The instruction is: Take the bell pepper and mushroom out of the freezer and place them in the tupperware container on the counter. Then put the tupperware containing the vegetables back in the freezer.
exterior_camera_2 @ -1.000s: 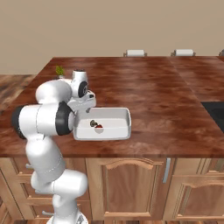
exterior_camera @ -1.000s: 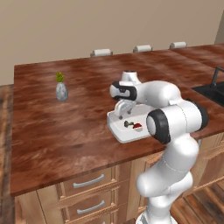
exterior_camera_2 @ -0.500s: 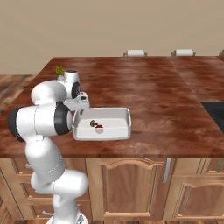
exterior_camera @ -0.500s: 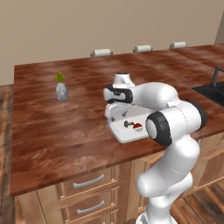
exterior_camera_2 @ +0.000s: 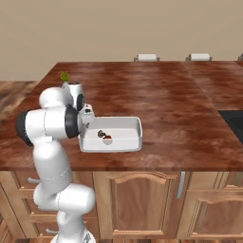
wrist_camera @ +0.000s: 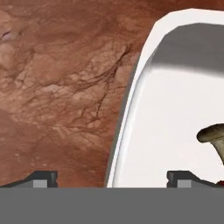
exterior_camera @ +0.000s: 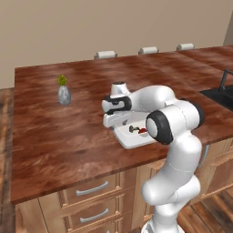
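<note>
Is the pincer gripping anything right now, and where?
Nothing held: the pincer is open, its tips straddling the shallow white rectangular plastic container's rim.

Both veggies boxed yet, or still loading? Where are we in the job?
Done: bell pepper and mushroom lie in the tupperware container on the counter. In hand: open gripper straddles the container's end wall, nothing gripped. Left: carrying it to the freezer.
</note>
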You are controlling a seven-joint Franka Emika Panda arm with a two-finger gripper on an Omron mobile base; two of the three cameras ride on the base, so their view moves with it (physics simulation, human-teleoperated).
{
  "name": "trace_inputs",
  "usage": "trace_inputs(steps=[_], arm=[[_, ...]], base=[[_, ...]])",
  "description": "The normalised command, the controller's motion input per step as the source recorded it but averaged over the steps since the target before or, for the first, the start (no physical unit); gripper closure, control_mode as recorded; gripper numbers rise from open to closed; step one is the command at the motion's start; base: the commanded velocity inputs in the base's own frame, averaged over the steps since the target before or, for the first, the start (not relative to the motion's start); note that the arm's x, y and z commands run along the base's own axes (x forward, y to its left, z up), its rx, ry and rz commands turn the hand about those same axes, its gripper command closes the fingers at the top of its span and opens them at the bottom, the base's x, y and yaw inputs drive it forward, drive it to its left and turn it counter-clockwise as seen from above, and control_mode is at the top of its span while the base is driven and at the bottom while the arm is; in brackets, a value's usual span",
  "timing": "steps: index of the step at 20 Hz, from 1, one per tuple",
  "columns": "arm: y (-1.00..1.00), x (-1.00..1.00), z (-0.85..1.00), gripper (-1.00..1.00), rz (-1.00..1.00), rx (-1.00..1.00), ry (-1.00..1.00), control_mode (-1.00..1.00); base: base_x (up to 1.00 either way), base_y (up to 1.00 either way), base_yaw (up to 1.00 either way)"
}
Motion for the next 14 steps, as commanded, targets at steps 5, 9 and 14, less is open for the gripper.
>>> trace_inputs(steps=[5,9,14], arm=[[0.0,0.31,-0.16,-1.0,-0.01,0.0,0.0,-1.0],[0.0,0.29,-0.28,-1.0,0.0,0.0,0.0,-1.0],[0.0,0.2,-0.32,-1.0,0.0,0.0,0.01,-1.0]], base=[[0.0,0.0,0.0],[0.0,0.0,0.0],[0.0,0.0,0.0]])
